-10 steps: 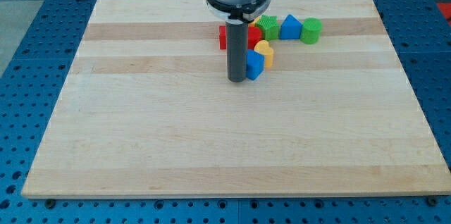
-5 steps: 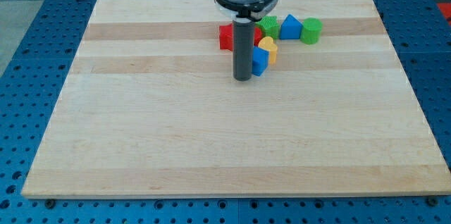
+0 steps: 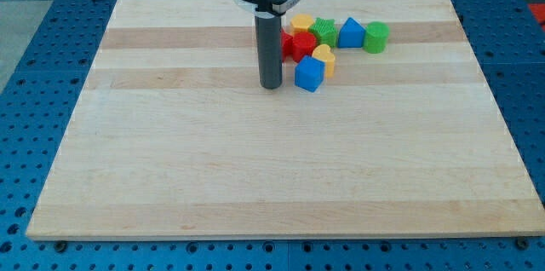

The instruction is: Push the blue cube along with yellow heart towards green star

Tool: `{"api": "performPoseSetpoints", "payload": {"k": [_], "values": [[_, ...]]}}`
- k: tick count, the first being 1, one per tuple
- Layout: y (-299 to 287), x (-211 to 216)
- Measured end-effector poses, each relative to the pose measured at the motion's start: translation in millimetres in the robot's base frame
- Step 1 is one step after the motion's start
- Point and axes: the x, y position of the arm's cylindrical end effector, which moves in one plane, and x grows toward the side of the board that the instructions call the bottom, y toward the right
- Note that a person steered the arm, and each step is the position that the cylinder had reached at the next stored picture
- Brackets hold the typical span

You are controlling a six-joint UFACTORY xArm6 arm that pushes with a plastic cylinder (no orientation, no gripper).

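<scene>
One dark rod, with no claw to open or close, rests its tip (image 3: 271, 87) just left of the blue cube (image 3: 309, 74). That cube touches the yellow heart (image 3: 324, 59), near the green star (image 3: 324, 31). Pushing from below-left should drive both upward together.

No legible text, labels, brands, numbers or signs appear on the board (image 3: 255, 160), blocks or rod.

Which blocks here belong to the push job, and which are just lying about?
Job: blue cube, yellow heart, green star, my tip at the cube's left.
Lying about: red block, yellow block, blue triangular block, green block.
</scene>
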Motion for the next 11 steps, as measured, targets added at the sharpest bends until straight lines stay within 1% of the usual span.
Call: {"api": "performPoseSetpoints", "payload": {"k": [5,9,10,11], "values": [[42.5,-2.9],[57.0,-6.0],[57.1,-6.7],[44.6,0.4]]}}
